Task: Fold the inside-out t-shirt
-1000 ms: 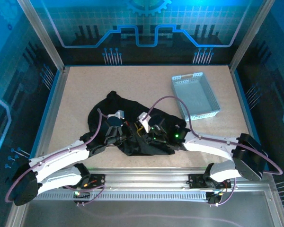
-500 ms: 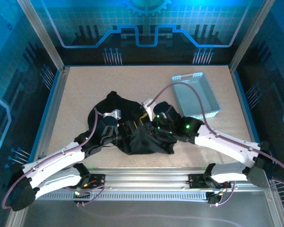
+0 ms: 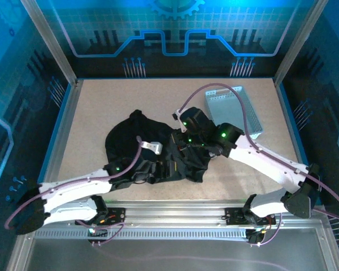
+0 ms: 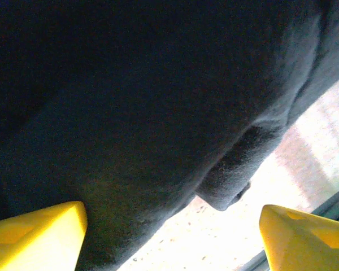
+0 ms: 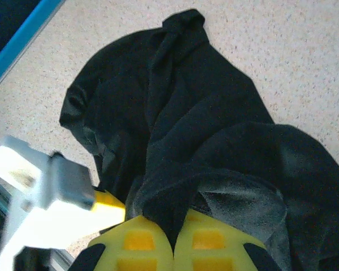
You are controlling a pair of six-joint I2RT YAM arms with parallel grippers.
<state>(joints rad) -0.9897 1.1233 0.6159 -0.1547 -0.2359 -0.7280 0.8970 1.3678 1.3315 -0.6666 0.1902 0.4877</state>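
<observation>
The inside-out t-shirt (image 3: 130,132) lies crumpled and black on the middle of the tan table. My right gripper (image 5: 173,234) is shut on a fold of it, with dark cloth pinched between the yellow fingers and the bulk of the shirt (image 5: 175,113) spreading beyond. From above, the right gripper (image 3: 179,148) sits over the shirt's right half. My left gripper (image 4: 172,240) is open, its yellow fingers (image 4: 37,237) wide apart at a hanging edge of the shirt (image 4: 130,101), nothing gripped. The left gripper (image 3: 168,165) is at the shirt's near edge.
A light grey perforated tray (image 3: 237,110) stands at the back right, partly behind the right arm's cable. Blue-edged walls (image 3: 62,118) close in the table. The left arm's white wrist housing (image 5: 39,192) is close beside my right fingers. Bare tabletop (image 3: 130,93) lies beyond the shirt.
The left gripper has opened, let go of the cloth and moved slightly toward the near edge. The right arm has drawn back and up, still holding its fold.
</observation>
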